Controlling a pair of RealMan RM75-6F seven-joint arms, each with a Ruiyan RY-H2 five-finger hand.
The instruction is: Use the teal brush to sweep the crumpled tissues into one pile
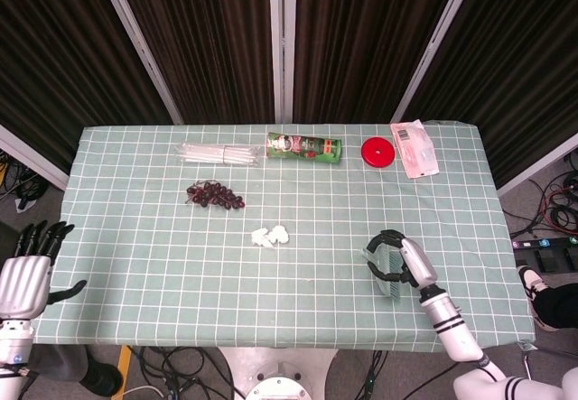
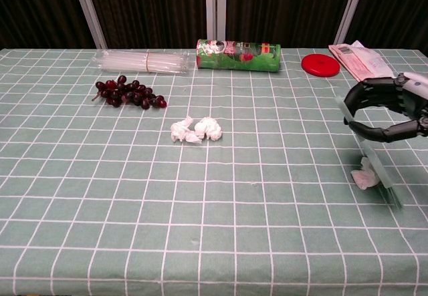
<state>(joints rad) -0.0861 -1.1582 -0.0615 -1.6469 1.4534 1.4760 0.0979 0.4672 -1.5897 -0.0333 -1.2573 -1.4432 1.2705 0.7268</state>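
My right hand (image 1: 403, 261) (image 2: 391, 109) grips the teal brush (image 1: 382, 265) (image 2: 373, 154) near the table's front right. The brush slants down to the cloth. Its lower edge rests against a lone crumpled tissue (image 2: 364, 176), which lies just left of it in the chest view; in the head view the brush hides that tissue. Two crumpled tissues (image 1: 270, 235) (image 2: 195, 129) lie together at the middle of the table, well left of the brush. My left hand (image 1: 23, 274) hangs off the table's left edge, fingers apart, holding nothing.
On the green checked tablecloth (image 1: 135, 255), purple grapes (image 1: 215, 195) lie at the back left with a pack of clear straws (image 1: 221, 153) behind them. A green can (image 1: 303, 146) lies on its side at the back centre. A red lid (image 1: 378, 152) and a packet (image 1: 414, 148) sit at the back right.
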